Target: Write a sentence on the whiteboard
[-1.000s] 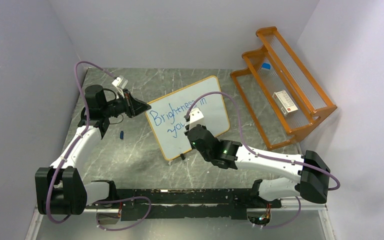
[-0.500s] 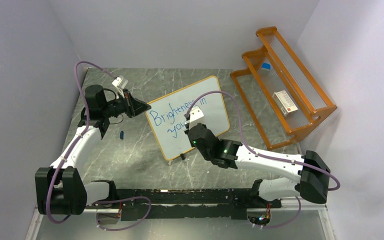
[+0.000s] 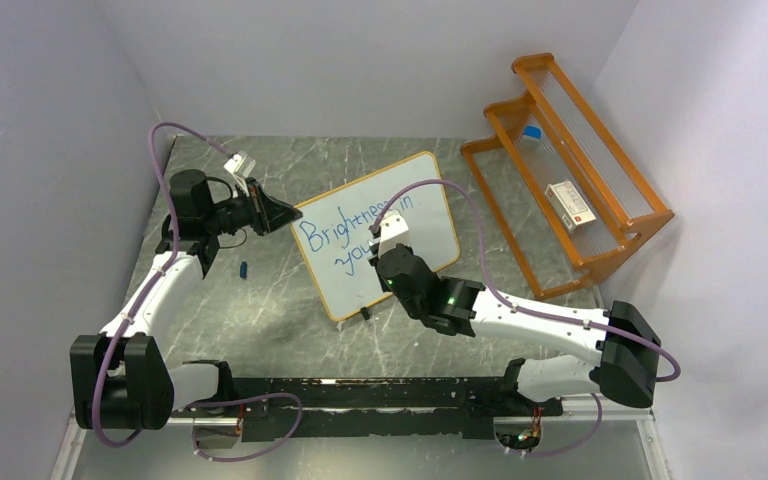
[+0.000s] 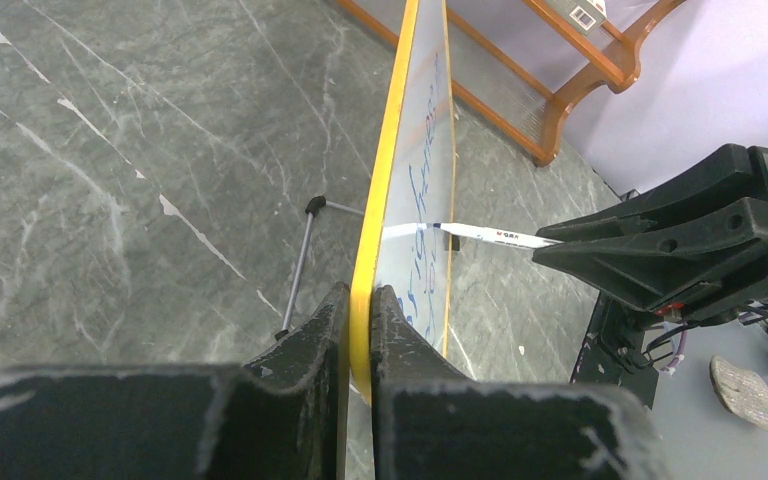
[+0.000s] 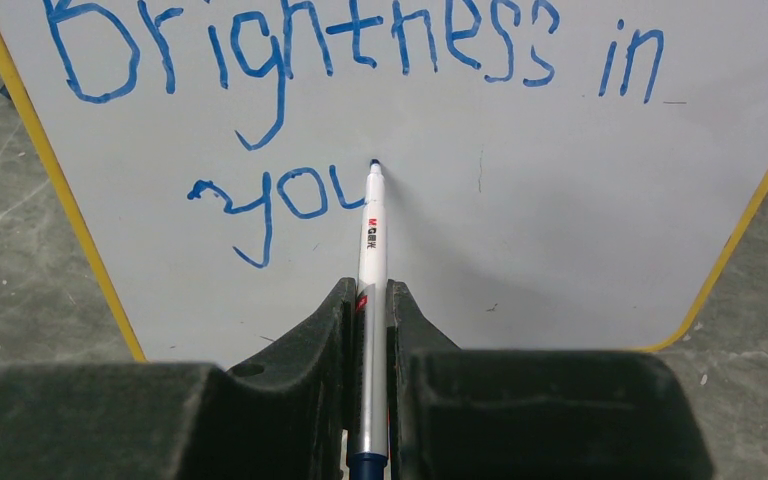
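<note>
The whiteboard [image 3: 430,232] stands tilted on the table, its frame yellow. My left gripper [image 3: 282,215] is shut on its left edge [image 4: 362,290]. The sentence [image 5: 300,45] in blue reads "Brightness in" with "you" below it; it also shows in the top view [image 3: 345,225]. My right gripper [image 5: 370,295] is shut on a white marker [image 5: 371,235] with its tip touching the board just right of the "u". In the left wrist view the marker [image 4: 490,235] reaches the board from the right gripper [image 4: 560,245].
An orange wooden rack [image 3: 570,170] stands at the right, holding a small white box [image 3: 570,205] and a blue-capped item [image 3: 531,133]. A small blue cap [image 3: 244,269] lies on the table left of the board. A black foot [image 3: 364,314] props the board.
My right gripper has shifted slightly up with the marker tip along the board. The left arm and board have not moved.
</note>
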### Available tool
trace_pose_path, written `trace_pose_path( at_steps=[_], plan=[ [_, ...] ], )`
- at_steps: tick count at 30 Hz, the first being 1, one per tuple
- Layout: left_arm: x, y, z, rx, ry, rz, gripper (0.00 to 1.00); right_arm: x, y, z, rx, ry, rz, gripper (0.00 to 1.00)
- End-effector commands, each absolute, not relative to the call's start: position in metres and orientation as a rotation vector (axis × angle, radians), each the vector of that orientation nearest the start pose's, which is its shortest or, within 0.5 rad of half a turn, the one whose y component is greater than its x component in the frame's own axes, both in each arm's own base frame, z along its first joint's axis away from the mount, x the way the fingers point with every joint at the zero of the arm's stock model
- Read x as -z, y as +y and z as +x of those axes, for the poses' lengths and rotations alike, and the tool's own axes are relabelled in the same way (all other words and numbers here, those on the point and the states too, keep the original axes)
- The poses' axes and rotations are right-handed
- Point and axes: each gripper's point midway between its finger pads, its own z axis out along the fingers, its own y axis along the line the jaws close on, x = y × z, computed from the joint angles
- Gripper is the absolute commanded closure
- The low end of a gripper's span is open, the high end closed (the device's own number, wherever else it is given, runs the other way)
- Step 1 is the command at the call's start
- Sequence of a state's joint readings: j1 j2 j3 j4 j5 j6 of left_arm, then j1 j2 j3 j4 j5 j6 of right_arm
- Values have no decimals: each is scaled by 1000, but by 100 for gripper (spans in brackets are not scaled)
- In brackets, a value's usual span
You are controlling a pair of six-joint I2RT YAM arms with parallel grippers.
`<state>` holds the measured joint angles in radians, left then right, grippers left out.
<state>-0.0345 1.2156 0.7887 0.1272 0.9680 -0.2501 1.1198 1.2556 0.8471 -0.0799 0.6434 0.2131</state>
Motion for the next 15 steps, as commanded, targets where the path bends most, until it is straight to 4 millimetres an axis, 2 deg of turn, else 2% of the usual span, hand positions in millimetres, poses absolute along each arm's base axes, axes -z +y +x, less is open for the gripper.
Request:
trace_pose_path(
  at_steps=[1, 15],
  plan=[
    [-179, -160, 310, 1072, 1981, 433, 95, -185, 280, 248, -216, 1904, -465, 100],
    [-178, -160, 310, 1070, 1982, 432, 95, -159, 270, 237, -196, 1976, -502, 100]
  ],
)
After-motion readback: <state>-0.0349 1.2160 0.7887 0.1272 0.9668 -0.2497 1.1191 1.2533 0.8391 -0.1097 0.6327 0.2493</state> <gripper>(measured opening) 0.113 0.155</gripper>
